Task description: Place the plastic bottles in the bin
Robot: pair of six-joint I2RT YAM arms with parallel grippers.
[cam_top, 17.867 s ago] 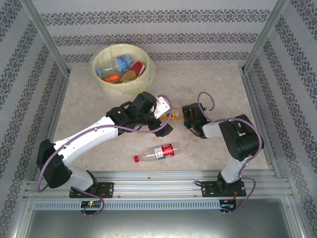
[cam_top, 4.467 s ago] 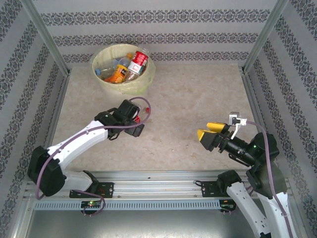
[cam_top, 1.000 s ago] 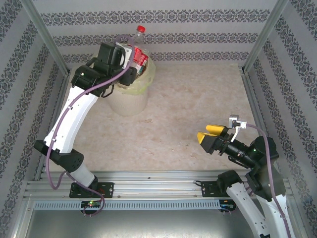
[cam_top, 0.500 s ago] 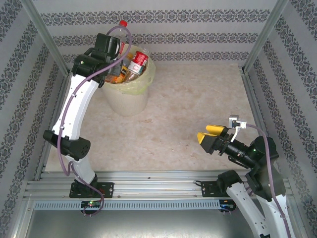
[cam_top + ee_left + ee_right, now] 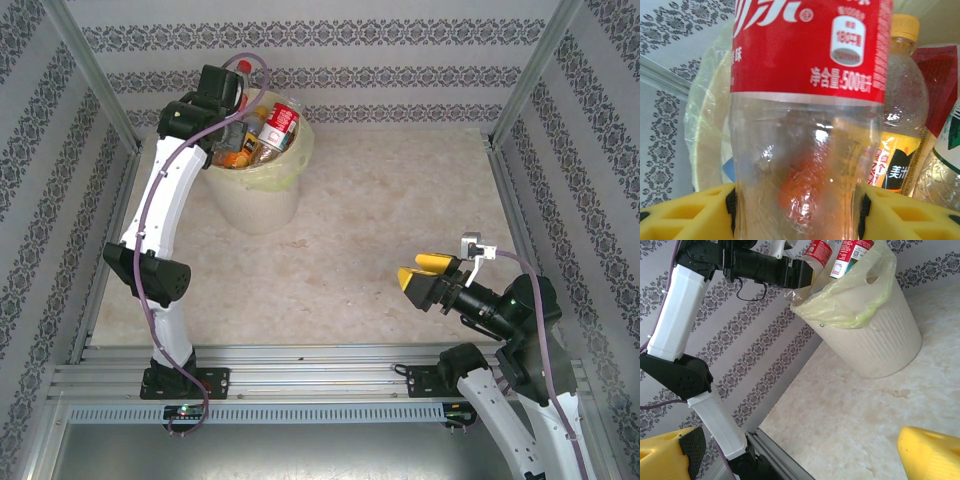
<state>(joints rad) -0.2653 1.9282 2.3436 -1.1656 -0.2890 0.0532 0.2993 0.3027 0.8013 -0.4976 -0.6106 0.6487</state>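
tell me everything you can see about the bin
The bin is a round cream-white bucket, plastic by its look, with fine vertical ribs down its tapering wall. A pale yellow bag lines it and folds out over the rim. It stands upright on the marbled table, far left, near the patterned back wall. Plastic bottles with red and orange labels fill it past the rim. The left claw hangs over it with a red-label bottle between its pads.

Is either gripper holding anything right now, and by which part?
The left gripper holds a red-labelled bottle by the clear body next to the label, over the bin. The right gripper is open and empty.
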